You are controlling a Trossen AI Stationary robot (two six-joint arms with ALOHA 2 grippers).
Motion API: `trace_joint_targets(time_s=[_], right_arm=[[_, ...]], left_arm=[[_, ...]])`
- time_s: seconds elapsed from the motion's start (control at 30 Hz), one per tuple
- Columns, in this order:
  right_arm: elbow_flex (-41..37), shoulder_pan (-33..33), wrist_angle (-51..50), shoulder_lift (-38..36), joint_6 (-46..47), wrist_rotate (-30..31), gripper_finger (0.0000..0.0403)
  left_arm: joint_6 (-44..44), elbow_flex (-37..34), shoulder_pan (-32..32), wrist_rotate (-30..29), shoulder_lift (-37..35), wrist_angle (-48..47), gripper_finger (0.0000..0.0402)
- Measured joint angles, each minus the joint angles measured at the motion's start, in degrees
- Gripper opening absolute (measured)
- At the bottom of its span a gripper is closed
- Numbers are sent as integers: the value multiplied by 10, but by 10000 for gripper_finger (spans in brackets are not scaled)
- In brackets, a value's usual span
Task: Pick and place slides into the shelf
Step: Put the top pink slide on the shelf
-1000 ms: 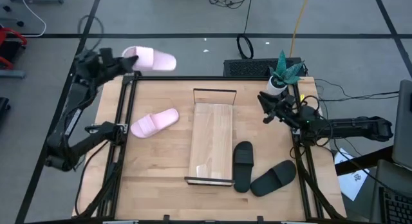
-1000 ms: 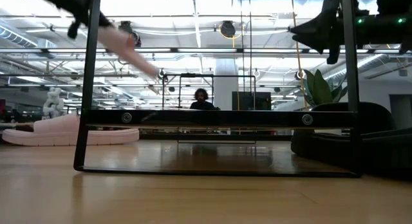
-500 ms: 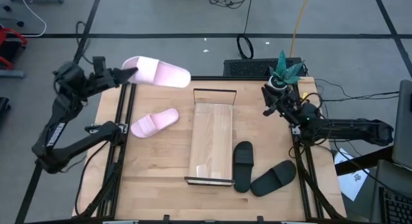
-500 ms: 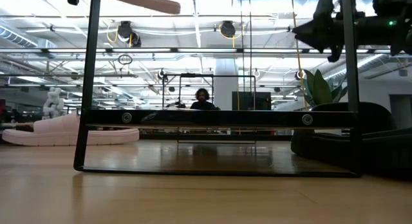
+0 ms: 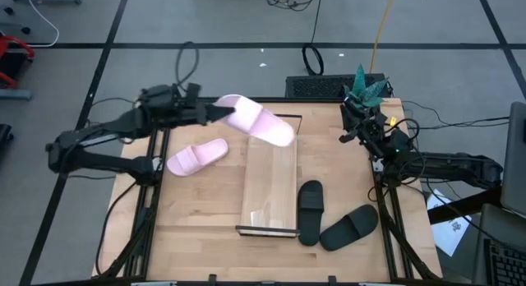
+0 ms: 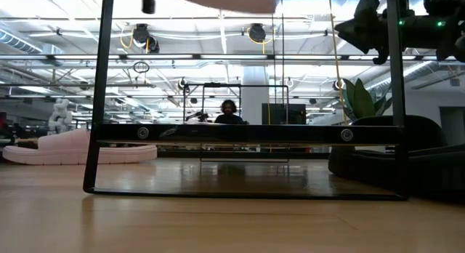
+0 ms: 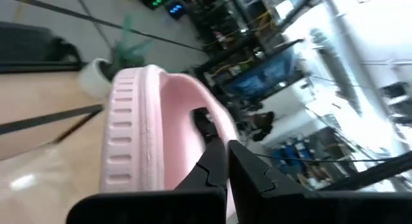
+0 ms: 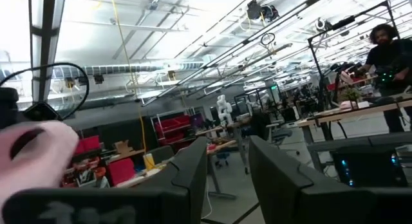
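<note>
Left hand [image 5: 215,111] grips a pink slide [image 5: 256,122] above the shelf's [image 5: 269,186] far edge; right hand [image 5: 352,113] waits, fingers apart.

A light wooden table [image 5: 197,212] is seen carrying the shelf [image 5: 269,183] at its centre. One pink slide [image 5: 197,157] is laid left of the shelf, and two black slides [image 5: 310,210] [image 5: 348,227] are laid right of it.
</note>
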Motion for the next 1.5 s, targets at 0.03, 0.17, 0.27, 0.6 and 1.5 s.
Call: trace_joint_targets(time_s=[0.03, 0.17, 0.27, 0.6, 1.5], right_arm=[[0, -1, 0, 0, -1, 0, 107], [0, -3, -2, 0, -3, 0, 107], [0, -3, -2, 0, -20, 0, 107], [0, -3, 14, -5, -124, 95, 107], [0, -3, 54, -6, -225, 104, 107]], left_arm=[[-7, 1, -7, -5, 14, 9, 0], [-26, 0, -37, -49, 59, 10, 0], [-42, 0, -68, -108, 78, 6, 0], [-109, 1, -178, -328, 108, -51, 0], [-246, 0, -244, -506, 255, -79, 0]])
